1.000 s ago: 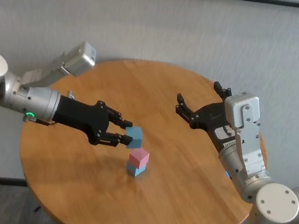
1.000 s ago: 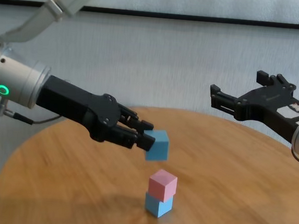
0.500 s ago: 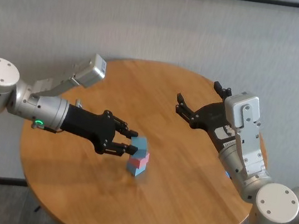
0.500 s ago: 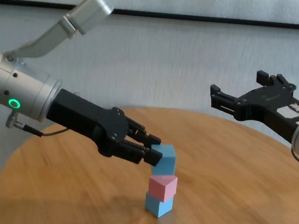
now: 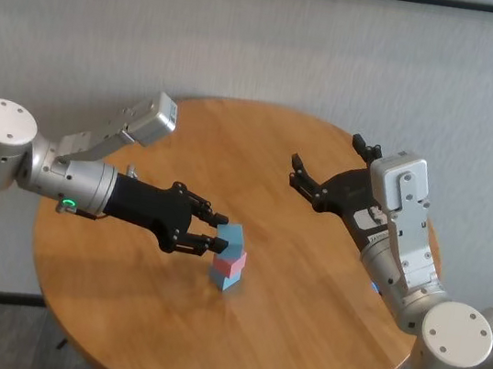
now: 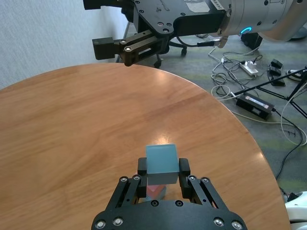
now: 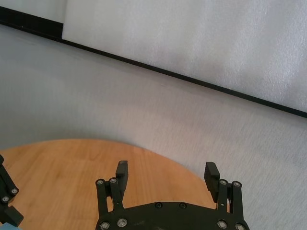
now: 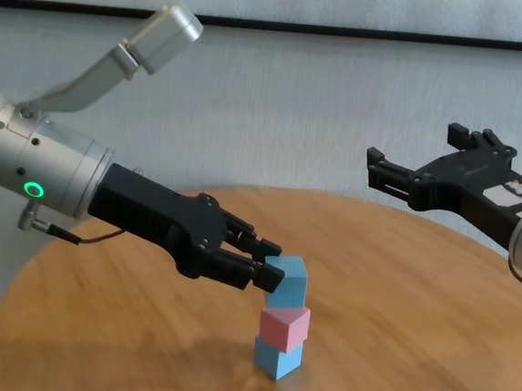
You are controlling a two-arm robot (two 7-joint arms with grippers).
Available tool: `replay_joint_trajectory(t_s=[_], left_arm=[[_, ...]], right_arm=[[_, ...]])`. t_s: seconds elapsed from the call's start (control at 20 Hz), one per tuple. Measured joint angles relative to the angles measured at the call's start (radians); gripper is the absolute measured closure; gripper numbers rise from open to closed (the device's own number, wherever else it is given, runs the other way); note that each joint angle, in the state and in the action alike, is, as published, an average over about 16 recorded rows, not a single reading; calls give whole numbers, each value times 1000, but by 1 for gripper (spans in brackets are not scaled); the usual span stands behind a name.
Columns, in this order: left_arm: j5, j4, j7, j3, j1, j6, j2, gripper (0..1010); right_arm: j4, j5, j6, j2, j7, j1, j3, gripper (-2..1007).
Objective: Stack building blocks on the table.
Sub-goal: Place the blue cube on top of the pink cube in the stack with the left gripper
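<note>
Found the round wooden bench (image 5: 234, 145) filling the middle of the head view, bare apart from one small stack just below and left of centre. Saw the left arm reaching in from the left edge of that view, with the left end effector (image 5: 217, 239) level with the top of the stack and closed firmly on the upper light blue block (image 5: 233, 236), one finger pressed to each side face as shown in the left wrist view (image 6: 162, 162). Saw the right arm parked at the right of the frame, well apart from the stack, with the right end effector (image 5: 327, 162) spread wide, holding nothing and hanging above the bench's far right part. Counted three blocks in one column in the chest view: a light blue bottom block (image 8: 276, 357) on the bench, the pink block (image 8: 284, 324) squarely on top of it, and the gripped blue block (image 8: 290, 282) right over the pink one, looking in contact with it or very nearly so. Could not tell whether the underside was fully seated, nor whether the edges lined up exactly. Judged the task close to finished: two tiers built and standing, the third placed or almost placed but not yet released. Judged what was left as small: settling the top block flat, letting go without nudging the column, and clearing the left end effector away.
</note>
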Motion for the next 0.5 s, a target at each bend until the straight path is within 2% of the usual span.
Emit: replay_joint_trajectory(t_s=[0.5], left_arm=[[5, 69, -5, 17, -26, -23, -29, 616]], right_arm=[[0, 0, 0, 0, 0, 0, 0, 0]])
